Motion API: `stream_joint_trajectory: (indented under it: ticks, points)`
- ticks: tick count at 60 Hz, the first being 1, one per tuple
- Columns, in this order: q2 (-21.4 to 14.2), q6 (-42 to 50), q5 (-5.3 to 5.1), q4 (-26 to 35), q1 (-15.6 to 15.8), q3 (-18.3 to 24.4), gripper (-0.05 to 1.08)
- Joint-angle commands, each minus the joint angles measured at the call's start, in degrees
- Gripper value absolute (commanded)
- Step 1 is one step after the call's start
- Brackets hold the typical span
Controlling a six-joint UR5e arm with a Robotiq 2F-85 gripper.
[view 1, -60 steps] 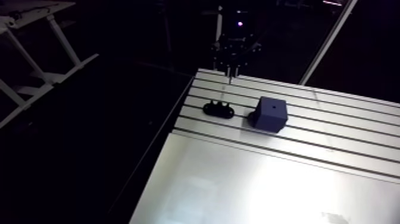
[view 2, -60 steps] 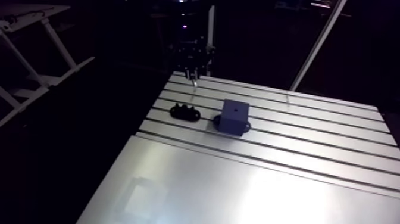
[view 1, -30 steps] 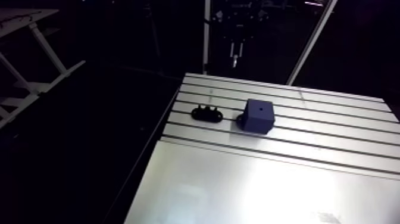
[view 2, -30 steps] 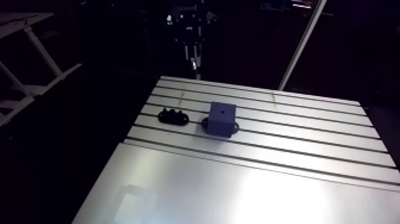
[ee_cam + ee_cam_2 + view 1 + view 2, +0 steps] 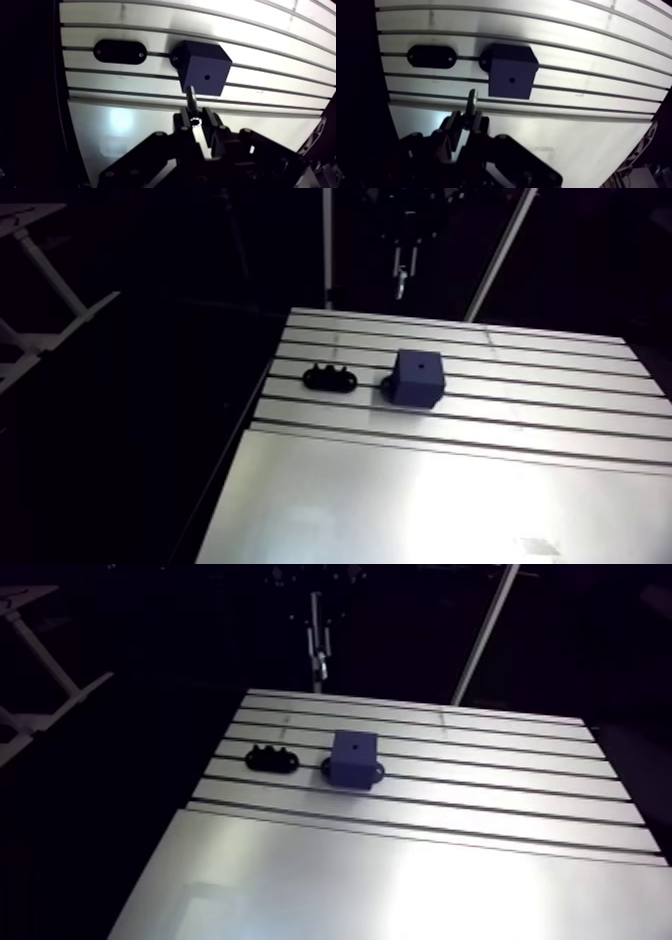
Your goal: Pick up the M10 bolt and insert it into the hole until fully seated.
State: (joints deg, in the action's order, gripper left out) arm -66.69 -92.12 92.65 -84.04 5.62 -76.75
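In the wrist view my gripper (image 5: pixel 196 121) is shut on the M10 bolt (image 5: pixel 191 98), whose grey shank sticks out ahead of the fingertips. Well below and ahead of the bolt stands a dark blue block (image 5: pixel 202 67) with a small round hole (image 5: pixel 205 78) in its top face. Beside the block lies a black oval bolt holder (image 5: pixel 120 51). In the arm view the gripper (image 5: pixel 400 273) hangs high over the table's far edge, above and behind the block (image 5: pixel 418 376) and the holder (image 5: pixel 331 375).
Block and holder sit on the slotted part of the aluminium table (image 5: pixel 520 413). A smooth metal sheet (image 5: pixel 420 508) covers the near half. Past the table's left edge (image 5: pixel 255 398) it is dark. A slanted white post (image 5: pixel 495 258) rises behind the far edge.
The gripper has risen with the bolt from just above the black holder and shifted toward the block's side. The arm camera has moved too, so the whole table looks shifted.
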Motion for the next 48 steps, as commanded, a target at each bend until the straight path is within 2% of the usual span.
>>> stream_joint_trajectory:
  ticks: [1,24,48]
  points:
    - [1.1,-2.1,-0.32,1.9,-1.8,-0.6,1.08]
    - [1.4,-2.2,0.12,3.5,-2.0,-1.0,1.08]
    - [1.1,-2.2,0.47,2.8,-3.1,-4.3,1.08]
